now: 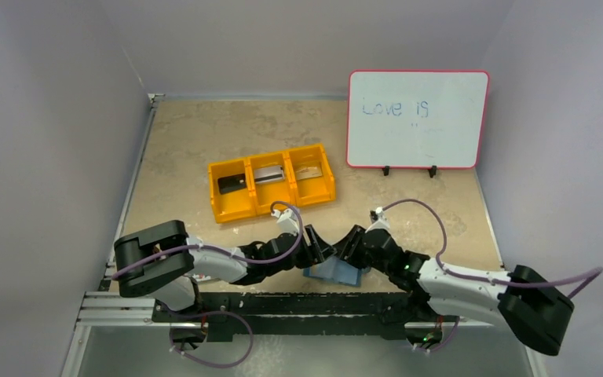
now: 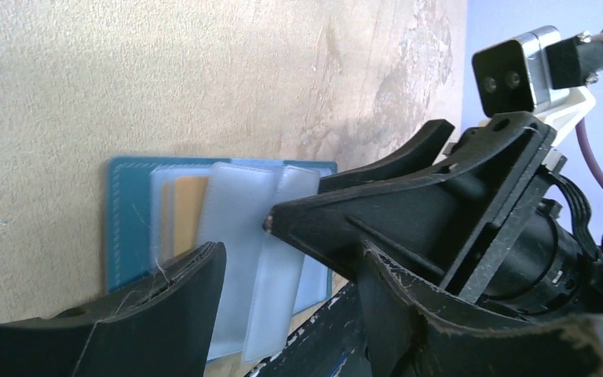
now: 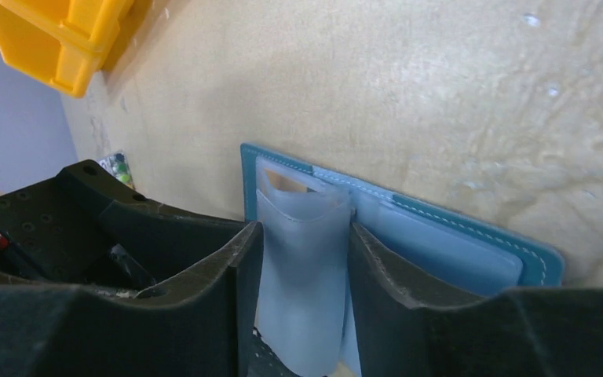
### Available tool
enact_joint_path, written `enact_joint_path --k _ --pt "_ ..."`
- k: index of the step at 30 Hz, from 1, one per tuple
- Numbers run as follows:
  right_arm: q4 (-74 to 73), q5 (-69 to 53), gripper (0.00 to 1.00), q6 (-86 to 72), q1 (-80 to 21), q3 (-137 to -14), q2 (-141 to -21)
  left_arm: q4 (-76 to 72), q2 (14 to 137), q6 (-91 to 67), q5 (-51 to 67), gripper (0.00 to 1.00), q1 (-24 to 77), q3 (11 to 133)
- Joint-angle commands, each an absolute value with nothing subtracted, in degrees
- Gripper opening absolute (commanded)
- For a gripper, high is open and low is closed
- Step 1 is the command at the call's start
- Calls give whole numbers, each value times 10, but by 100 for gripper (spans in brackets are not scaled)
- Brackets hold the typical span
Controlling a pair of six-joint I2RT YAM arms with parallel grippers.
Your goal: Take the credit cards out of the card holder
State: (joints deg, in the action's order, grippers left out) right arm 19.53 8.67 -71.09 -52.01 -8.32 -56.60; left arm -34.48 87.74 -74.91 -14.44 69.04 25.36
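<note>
The card holder lies open at 6 o'clock on the table. It is teal-edged, with pale frosted sleeves fanned up and a tan card showing in one. The right tool opens around one sleeve; the left tool stands spread.

Teal-blue booklet card holder: 1 counted.
Thin flat cards in bin: 3 seen, i.e. black, silver-grey, tan.
Tan card in holder pocket: 1.
Orange plastic bin: 1, w/ 3 compts.
Red-framed whiteboard: 1.
</note>
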Motion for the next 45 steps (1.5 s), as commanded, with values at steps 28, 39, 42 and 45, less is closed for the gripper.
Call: enact_joint_path --k 28,39,42,45 --pt "-42 128 58 -691 -518 -188 -514 -305 881 -730 -149 59 698 257" --pt "-86 151 45 -641 -517 -282 -699 -214 786 -735 -235 58 698 228" --pt "-75 158 36 -612 -518 -298 -724 -130 719 -748 -294 58 698 211" --pt "-48 153 26 -583 -518 -318 -754 -58 646 -764 -349 58 697 189"
